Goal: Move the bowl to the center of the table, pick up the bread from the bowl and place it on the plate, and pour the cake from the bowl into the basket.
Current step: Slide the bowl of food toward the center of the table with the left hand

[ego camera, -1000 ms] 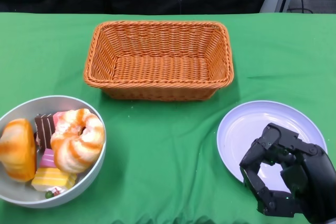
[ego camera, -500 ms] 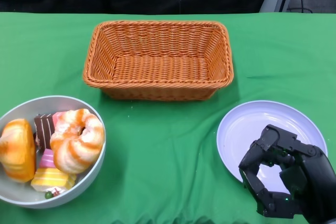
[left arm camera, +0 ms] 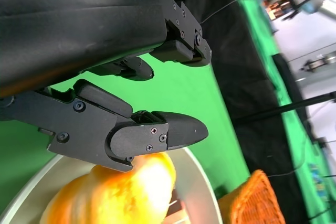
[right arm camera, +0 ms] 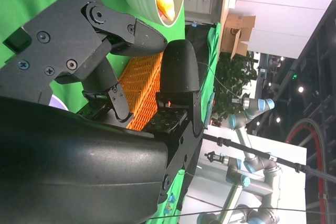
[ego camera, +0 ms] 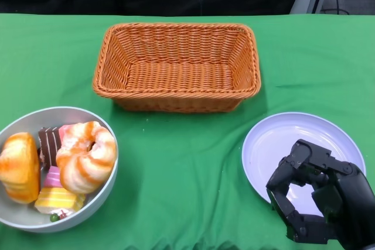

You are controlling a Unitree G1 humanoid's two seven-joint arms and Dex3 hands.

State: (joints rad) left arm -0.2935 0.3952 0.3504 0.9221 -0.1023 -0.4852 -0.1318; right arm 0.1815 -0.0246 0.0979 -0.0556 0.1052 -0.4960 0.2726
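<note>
While its fingers curl inward around nothing, the right hand [ego camera: 319,200] hangs over the near edge of the pale plate [ego camera: 281,139] at the lower right of the head view, partly covering that rim. The left hand [left arm camera: 121,77] shows only in its own wrist view, fingers spread and holding nothing, poised off to the left of the golden bread [left arm camera: 121,195] that lies in the grey bowl [left arm camera: 202,195]. In the head view the bowl [ego camera: 102,194] sits at the near left edge of the green table [ego camera: 187,162], well apart from the plate, with the bread [ego camera: 19,167] at its left side, a twisted pastry [ego camera: 87,156] at its right, and small cake pieces [ego camera: 51,171] between and below them. Farther back, the wicker basket [ego camera: 176,65] stands near the middle of the table. Compared with the earlier pictures, the right hand has hardly shifted, and bowl, plate and basket lie as before.
</note>
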